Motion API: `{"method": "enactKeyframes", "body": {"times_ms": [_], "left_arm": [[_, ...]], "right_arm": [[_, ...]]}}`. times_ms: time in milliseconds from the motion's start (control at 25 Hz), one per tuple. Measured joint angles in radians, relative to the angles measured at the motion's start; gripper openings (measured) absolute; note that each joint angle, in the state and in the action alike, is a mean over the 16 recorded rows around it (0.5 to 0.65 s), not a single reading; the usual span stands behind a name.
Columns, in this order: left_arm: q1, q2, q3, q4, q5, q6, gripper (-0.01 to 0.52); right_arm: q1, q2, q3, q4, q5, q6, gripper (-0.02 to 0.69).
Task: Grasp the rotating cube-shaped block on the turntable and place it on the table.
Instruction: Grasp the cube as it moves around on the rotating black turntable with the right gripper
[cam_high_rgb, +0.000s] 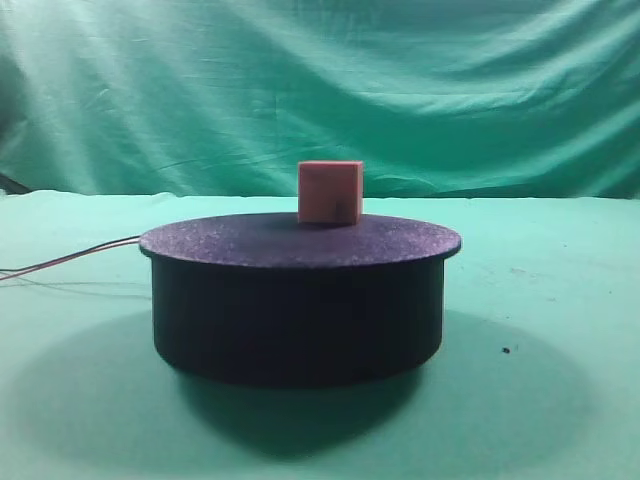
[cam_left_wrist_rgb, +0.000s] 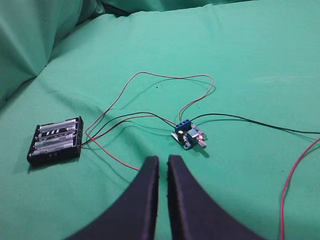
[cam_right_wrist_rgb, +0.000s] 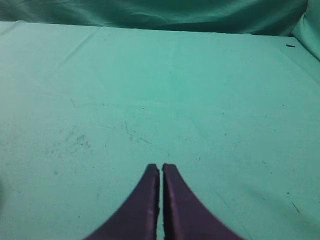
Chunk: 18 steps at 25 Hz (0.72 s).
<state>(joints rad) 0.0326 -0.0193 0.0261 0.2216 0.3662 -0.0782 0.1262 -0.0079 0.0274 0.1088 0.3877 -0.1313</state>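
Both of my pincers sit idle: the left gripper (cam_left_wrist_rgb: 163, 159) has its jaws drawn nearly together with only a thin slit between them and nothing in it, and the right gripper (cam_right_wrist_rgb: 161, 167) is pressed the same way, empty, over bare green cloth. Neither shows in the exterior high view, so I judge the task has not properly begun — this is the step ahead of the reach.

The cube-shaped block (cam_high_rgb: 330, 192) stands upright on the turntable (cam_high_rgb: 300, 300), toward the far side of the dark round top, near the middle from side to side. Around the disc lies the table (cam_high_rgb: 560, 330).

For the next move I would need to part one pincer's jaws wider than the block, bring it over the disc, and time the closing to the block's travel; whether the disc is turning now I cannot tell.

Of containers I see one — the battery holder (cam_left_wrist_rgb: 56, 140) under my left wrist, with cells lined up in its slots. Wires (cam_left_wrist_rgb: 150, 80) run from it to a small circuit board (cam_left_wrist_rgb: 189, 135).
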Motion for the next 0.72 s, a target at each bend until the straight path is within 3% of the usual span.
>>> {"method": "enactKeyframes", "body": {"times_ms": [440, 720], "left_arm": [[0.0, 0.0, 0.0, 0.0, 0.0, 0.0, 0.0], [0.0, 0.0, 0.0, 0.0, 0.0, 0.0, 0.0]], "right_arm": [[0.0, 0.0, 0.0, 0.001, -0.008, 0.0, 0.0], [0.0, 0.0, 0.001, 0.088, -0.152, 0.024, 0.0]]}}
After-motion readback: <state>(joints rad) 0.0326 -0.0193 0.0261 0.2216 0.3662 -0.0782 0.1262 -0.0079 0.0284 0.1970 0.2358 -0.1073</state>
